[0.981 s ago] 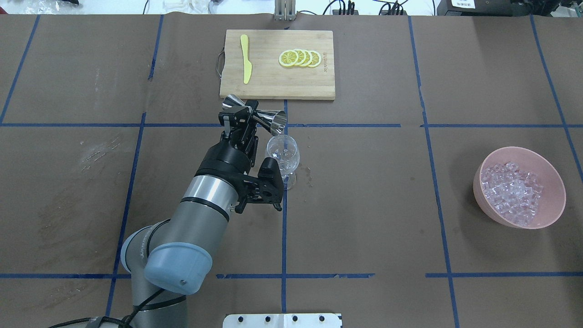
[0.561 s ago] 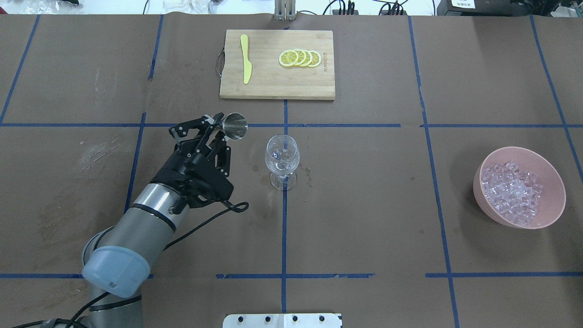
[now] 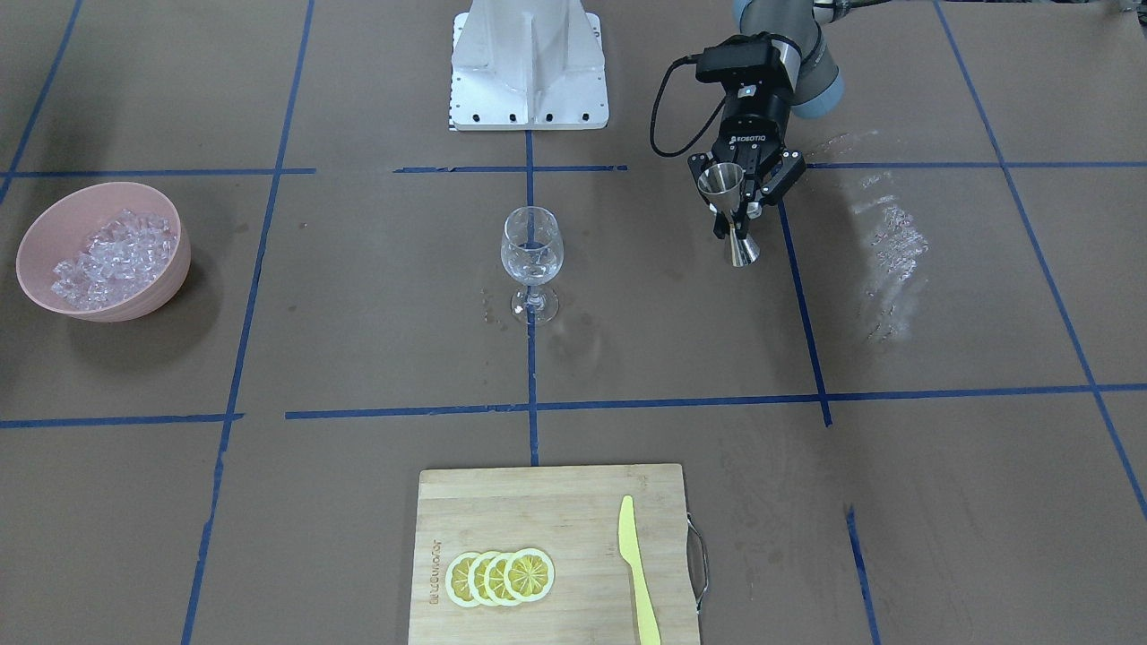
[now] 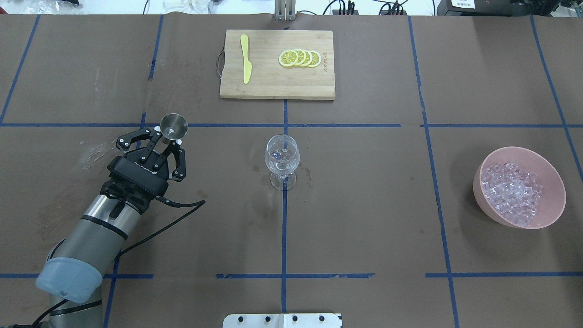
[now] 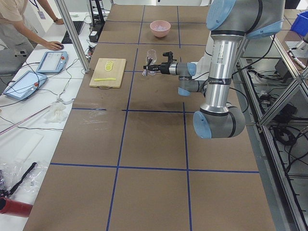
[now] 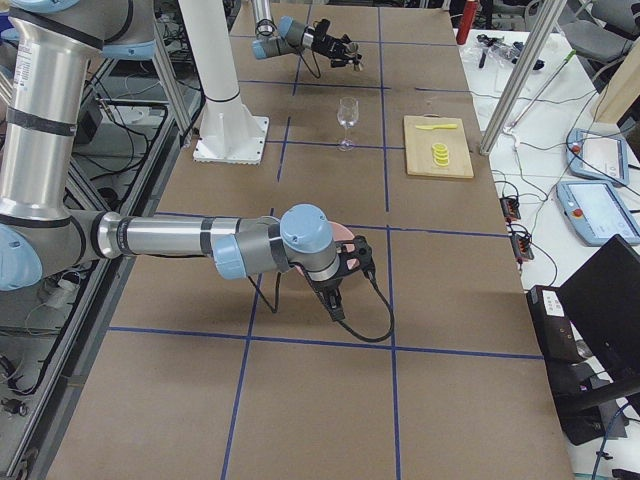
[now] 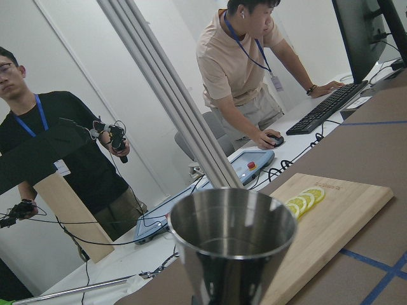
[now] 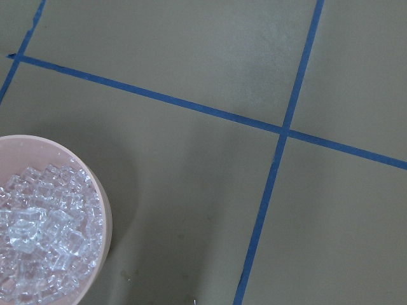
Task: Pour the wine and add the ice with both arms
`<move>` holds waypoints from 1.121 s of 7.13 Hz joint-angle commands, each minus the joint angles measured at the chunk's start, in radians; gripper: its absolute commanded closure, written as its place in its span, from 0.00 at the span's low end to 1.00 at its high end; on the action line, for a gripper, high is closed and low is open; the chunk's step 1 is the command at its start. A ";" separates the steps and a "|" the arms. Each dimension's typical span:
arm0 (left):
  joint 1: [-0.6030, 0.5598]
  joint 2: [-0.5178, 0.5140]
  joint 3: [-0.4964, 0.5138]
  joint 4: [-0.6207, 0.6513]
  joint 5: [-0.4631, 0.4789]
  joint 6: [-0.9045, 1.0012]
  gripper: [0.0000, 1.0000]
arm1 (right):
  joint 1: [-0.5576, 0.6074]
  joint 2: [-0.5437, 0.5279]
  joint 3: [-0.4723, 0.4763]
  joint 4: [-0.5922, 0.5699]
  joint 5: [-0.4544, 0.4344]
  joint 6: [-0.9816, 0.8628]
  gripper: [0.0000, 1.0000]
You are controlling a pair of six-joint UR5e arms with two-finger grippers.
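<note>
The left claw (image 4: 166,136) grips the jigger (image 3: 722,184) at its waist, mouth up and well apart from the glass (image 4: 282,157), probably so that no remainder drips and the glass is free for the other arm. The wine (image 4: 281,160) is a small clear pool in the glass, at the centre of the table (image 4: 364,205). The ice (image 4: 512,193) is heaped in the pink bowl (image 4: 553,182), with the right claw (image 6: 345,265) just beside it; that claw is open.

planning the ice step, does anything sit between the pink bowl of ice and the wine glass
Nothing visible: only bare taped table lies between the ice in its pink bowl and the wine glass. The left claw, holding the jigger, is beyond the glass.
</note>
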 commanded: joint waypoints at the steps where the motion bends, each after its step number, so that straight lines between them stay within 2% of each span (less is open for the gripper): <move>1: 0.000 0.099 0.006 0.001 0.006 -0.212 1.00 | 0.000 0.000 -0.001 0.000 0.000 0.000 0.00; 3: 0.000 0.187 0.015 0.001 0.001 -0.455 1.00 | 0.000 -0.006 0.002 0.001 0.002 0.000 0.00; 6: 0.004 0.204 0.156 0.001 0.001 -0.782 1.00 | 0.002 -0.014 0.004 0.001 0.002 0.000 0.00; 8: 0.015 0.204 0.214 0.001 0.001 -0.815 1.00 | 0.005 -0.015 0.004 0.001 0.002 0.000 0.00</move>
